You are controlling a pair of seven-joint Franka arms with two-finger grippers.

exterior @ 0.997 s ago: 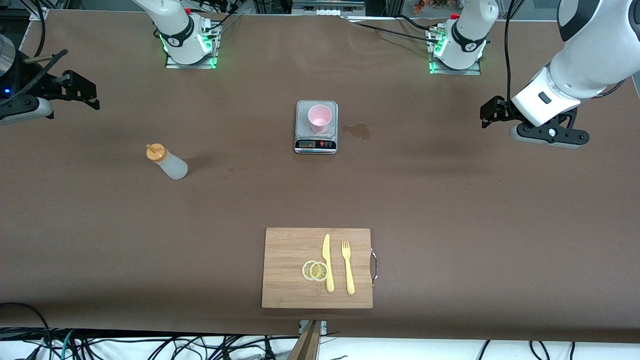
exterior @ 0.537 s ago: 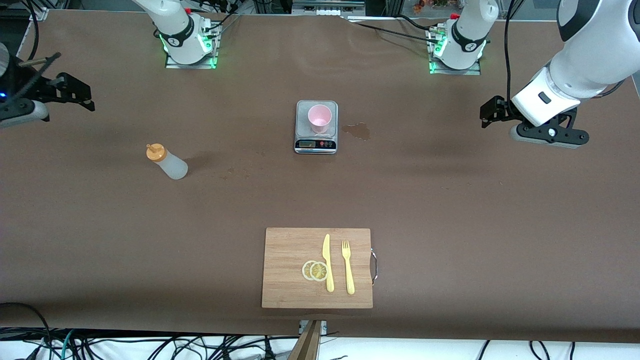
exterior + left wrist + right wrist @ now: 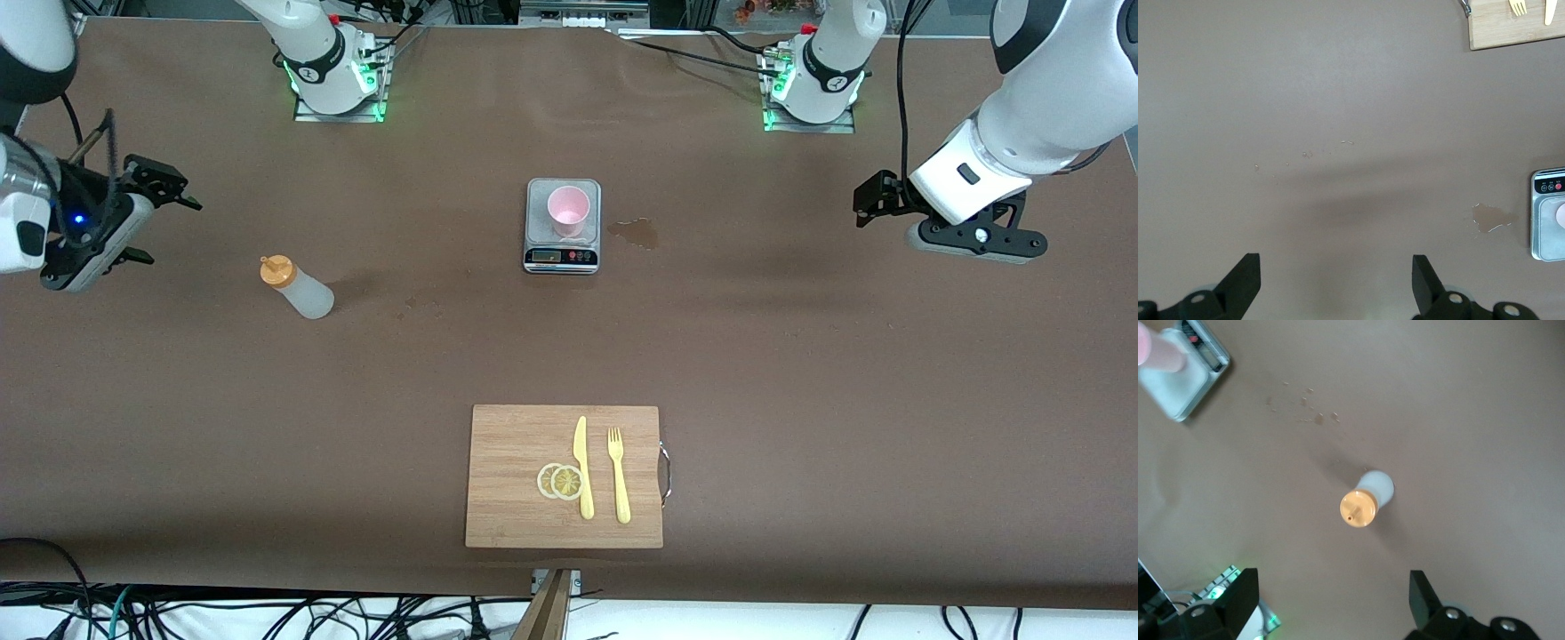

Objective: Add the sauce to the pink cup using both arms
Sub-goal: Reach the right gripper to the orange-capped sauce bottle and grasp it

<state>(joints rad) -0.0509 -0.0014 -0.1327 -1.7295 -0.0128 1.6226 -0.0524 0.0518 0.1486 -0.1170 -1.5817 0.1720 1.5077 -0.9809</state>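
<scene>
Brown table: nearer the front camera, the sauce (image 3: 298,288) stands upright toward the right arm's end — the pink cup (image 3: 568,210) sits farther back on a scale (image 3: 562,226). The right gripper (image 3: 133,213), jaws spread, has swung in to hover high up, short of the bottle. The left gripper (image 3: 876,200) waits, jaws spread, unmoved.
</scene>
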